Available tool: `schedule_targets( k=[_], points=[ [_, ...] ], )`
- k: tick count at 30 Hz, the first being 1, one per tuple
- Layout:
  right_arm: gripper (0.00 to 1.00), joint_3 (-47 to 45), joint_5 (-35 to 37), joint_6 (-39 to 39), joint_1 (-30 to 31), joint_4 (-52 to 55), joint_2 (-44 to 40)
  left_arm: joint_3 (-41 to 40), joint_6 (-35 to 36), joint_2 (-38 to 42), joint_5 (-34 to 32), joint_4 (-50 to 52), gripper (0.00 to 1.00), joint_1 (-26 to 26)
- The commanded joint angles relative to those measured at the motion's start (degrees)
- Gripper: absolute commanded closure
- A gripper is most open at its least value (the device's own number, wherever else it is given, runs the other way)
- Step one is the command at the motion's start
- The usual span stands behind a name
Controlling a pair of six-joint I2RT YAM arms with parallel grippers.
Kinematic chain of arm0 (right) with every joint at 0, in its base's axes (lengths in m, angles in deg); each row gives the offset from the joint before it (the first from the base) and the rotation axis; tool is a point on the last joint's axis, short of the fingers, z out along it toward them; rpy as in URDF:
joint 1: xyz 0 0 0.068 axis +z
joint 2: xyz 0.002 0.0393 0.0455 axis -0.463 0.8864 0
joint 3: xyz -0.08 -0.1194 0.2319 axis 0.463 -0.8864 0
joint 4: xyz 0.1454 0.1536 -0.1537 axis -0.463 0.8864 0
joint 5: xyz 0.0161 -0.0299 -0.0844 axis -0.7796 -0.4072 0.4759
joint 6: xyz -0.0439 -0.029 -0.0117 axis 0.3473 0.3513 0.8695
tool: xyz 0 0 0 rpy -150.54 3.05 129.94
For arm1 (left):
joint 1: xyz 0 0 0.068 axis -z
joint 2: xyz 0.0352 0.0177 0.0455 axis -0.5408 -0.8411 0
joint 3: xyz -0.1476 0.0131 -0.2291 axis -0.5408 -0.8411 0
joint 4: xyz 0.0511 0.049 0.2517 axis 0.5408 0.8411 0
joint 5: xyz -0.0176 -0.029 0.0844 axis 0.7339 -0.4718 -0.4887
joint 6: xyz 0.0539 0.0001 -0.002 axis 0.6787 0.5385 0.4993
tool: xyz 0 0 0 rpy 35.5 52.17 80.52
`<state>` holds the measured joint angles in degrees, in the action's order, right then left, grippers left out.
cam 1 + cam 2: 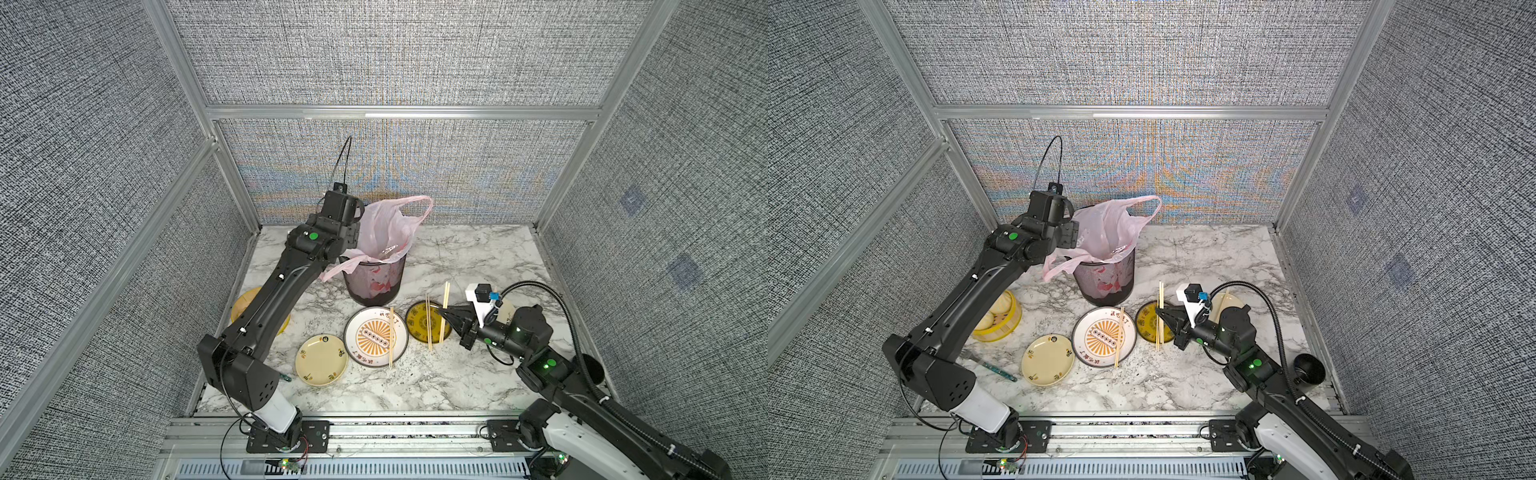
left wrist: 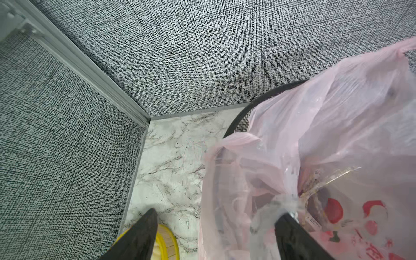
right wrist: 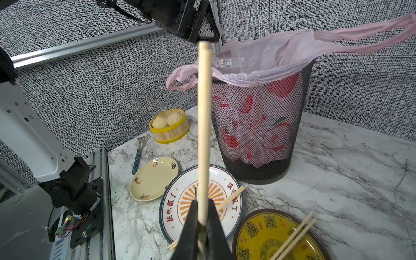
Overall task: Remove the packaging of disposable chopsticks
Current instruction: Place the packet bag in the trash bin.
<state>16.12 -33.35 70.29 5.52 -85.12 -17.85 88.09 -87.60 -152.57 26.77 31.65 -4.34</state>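
Right gripper point(image 3: 203, 202), right of centre in both top views, pinches one chopstick pair point(image 3: 204, 117) over the yellow plate's point(image 1: 415, 322) edge. Left gripper point(image 2: 217, 213), jaws spread, hangs over the pink bag point(image 1: 384, 232) in the bin point(image 1: 374, 286) at centre frame. A clear sleeve point(image 2: 331, 177) lies inside the bag.

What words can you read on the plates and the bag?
"該吃飯了", in red, printed twice around the rim of the big white plate.
The round seal signs on the yellow plate are too ornate to read.
The tiny marks on the small cream plate are too small to read.
The red print on the pink bag is crumpled and cannot be read.
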Motion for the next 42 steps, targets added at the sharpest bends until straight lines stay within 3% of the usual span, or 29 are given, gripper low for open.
schedule_targets(
  k=[1,3,4,9,14,17,23,30,33,37,42],
  points=[
    [1.00,0.41,-0.07,-0.10,0.12,-0.81,0.39,-0.28,0.99,-0.29,2.50,-1.12,0.25,0.07],
    [1.00,0.50,-0.44,-0.19,0.12,-0.64,0.61,-0.59,1.06,-1.00,3.35,-1.84,0.37,0.02],
    [1.00,0.51,-0.45,-0.20,0.10,-0.63,0.59,-0.52,0.99,-1.60,3.71,-2.08,0.38,0.14],
    [1.00,0.26,0.33,0.07,0.11,-0.61,0.52,3.03,-2.80,-4.82,1.30,6.16,0.21,0.73],
    [1.00,0.39,0.18,0.07,0.12,-0.59,1.18,-4.25,-5.23,0.86,-1.85,5.14,0.14,-0.01],
    [1.00,0.36,0.08,-0.19,0.11,-0.94,1.38,-11.57,-3.58,6.24,3.90,-1.44,0.12,-0.89],
    [1.00,0.16,-0.33,-0.89,0.12,-0.72,0.73,-11.41,-2.54,8.87,9.31,-4.99,0.11,-0.90],
    [1.00,2.95,-0.71,-5.35,0.42,0.81,5.24,-14.95,-4.79,15.44,7.43,-9.17,0.11,-0.94],
    [1.00,5.79,-0.60,-7.51,2.82,2.79,9.75,-23.48,-3.78,23.48,8.32,-16.37,0.10,-0.90],
    [1.00,9.87,4.95,-7.93,9.60,6.09,15.53,-27.28,-4.48,29.89,10.39,-15.40,0.08,-0.89],
    [1.00,13.02,11.79,-13.98,16.75,6.35,22.93,-35.59,-6.61,36.85,20.64,-15.98,0.15,-0.90]
  ],
)
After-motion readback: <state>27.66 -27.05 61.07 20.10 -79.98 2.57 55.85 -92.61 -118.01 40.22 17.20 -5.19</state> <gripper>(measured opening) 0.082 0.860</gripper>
